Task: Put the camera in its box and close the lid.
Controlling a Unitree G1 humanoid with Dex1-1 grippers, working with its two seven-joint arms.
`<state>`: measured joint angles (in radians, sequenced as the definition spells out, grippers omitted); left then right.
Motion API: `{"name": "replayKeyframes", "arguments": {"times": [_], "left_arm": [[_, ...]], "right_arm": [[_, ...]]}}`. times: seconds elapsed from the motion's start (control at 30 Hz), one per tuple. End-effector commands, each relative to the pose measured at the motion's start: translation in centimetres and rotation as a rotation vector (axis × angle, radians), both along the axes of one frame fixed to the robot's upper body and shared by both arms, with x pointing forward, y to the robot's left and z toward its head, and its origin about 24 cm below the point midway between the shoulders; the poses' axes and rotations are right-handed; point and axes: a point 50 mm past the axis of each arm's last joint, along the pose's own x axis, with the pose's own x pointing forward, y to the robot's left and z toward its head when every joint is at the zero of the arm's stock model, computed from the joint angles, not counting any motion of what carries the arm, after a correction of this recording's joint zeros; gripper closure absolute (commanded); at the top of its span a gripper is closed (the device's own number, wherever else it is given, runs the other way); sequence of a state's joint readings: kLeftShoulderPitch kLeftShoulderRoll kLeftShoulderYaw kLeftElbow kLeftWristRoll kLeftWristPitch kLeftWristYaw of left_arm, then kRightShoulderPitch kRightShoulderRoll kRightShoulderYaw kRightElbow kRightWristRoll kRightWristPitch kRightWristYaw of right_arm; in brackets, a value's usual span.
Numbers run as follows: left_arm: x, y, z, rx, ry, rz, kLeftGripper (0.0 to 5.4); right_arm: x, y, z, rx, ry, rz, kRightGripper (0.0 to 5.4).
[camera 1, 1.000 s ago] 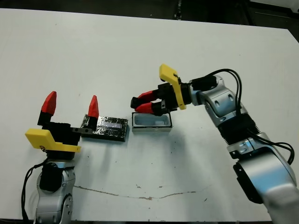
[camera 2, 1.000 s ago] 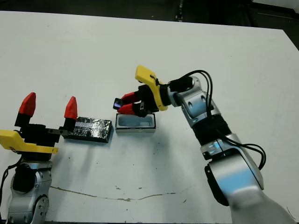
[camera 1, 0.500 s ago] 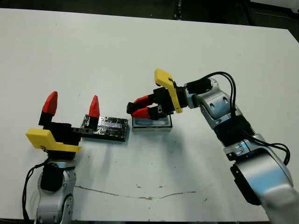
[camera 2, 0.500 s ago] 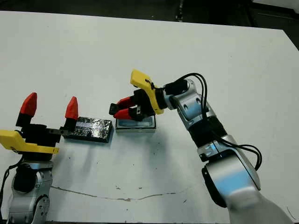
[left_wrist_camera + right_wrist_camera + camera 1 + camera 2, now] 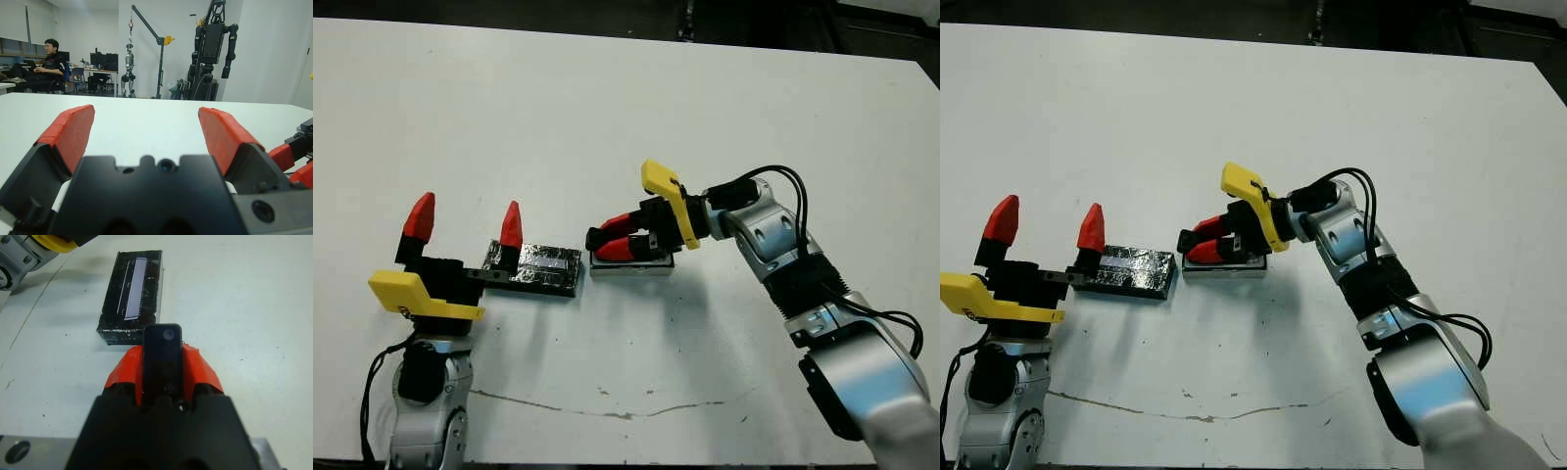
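Observation:
My right gripper (image 5: 605,242) is shut on the camera (image 5: 162,345), a slim black bar held lengthwise between the red fingers (image 5: 125,373). It hangs low over the box (image 5: 632,266), a small shallow tray near the table's middle, mostly hidden under the fingers. The lid (image 5: 536,268), flat glossy black with a pale strip, lies just left of the box and shows ahead of the camera (image 5: 133,293) in the right wrist view. My left gripper (image 5: 465,221) stands open at the lid's left end, one fingertip (image 5: 511,224) above that end, with nothing between the fingers.
A thin scuff line (image 5: 607,406) runs across the white table near its front edge. The table's dark far edge (image 5: 607,24) is at the back. Beyond the table, the left wrist view shows a seated person (image 5: 49,63) and a dark humanoid robot (image 5: 212,44) on a stand.
My right gripper, with the camera in it, came down a little lower over the box. The left arm and the lid have not moved.

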<state>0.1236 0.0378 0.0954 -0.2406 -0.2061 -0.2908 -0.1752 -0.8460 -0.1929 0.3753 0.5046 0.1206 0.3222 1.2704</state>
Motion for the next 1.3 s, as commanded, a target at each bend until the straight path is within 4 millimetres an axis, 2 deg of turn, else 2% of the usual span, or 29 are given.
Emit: {"name": "replayKeyframes", "arguments": {"times": [0.03,0.67,0.93,0.97,1.1,1.3], "left_arm": [[-0.3,0.1,-0.5,-0.001,0.02,0.005,0.0],[-0.3,0.1,-0.4,0.008,0.015,0.003,0.0],[-0.3,0.1,-0.5,0.002,0.017,0.001,0.0],[-0.3,0.1,-0.5,0.0,0.02,0.004,0.0],[-0.3,0.0,-0.5,-0.004,0.023,0.001,0.0],[-0.3,0.1,-0.5,0.0,0.023,-0.003,0.0]], "right_arm": [[0.0,-1.3,-0.9,-0.055,0.021,-0.044,3.75],[0.4,-4.6,-0.5,-0.094,-0.021,-0.102,3.75],[0.1,-5.0,-0.3,-0.135,-0.025,-0.104,3.75],[0.1,-5.0,-0.3,-0.134,-0.019,-0.1,3.46],[0.1,-4.8,0.0,-0.128,-0.021,-0.065,2.93],[0.1,-4.9,0.6,-0.124,-0.119,-0.007,2.09]]}}
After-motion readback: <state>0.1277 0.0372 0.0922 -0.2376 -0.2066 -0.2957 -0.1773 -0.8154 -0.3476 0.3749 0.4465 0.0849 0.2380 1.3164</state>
